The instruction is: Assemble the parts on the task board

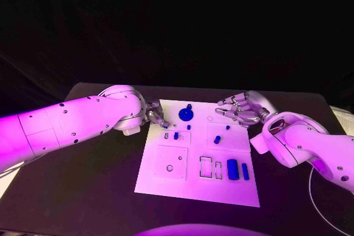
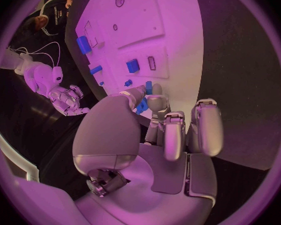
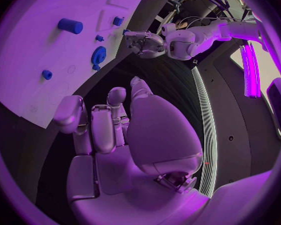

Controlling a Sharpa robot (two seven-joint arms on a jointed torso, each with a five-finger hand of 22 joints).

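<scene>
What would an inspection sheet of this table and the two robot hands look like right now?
Surface: black table with the white board in its middle.
Job's things: blue gear at the board's far edge; blue bars lying near its right side; small blue pegs mid-board.
Clutter: nothing seen.
Hands: left hand at the board's far left corner, fingers curled, holding a small blue piece; right hand at the far right corner, fingers curled, holding nothing.
Cables: thin white cable at the table's right edge.
Surroundings: dark backdrop.

Robot lab: black-draped table [image 1: 88, 195], white task board [image 1: 166, 182].
</scene>
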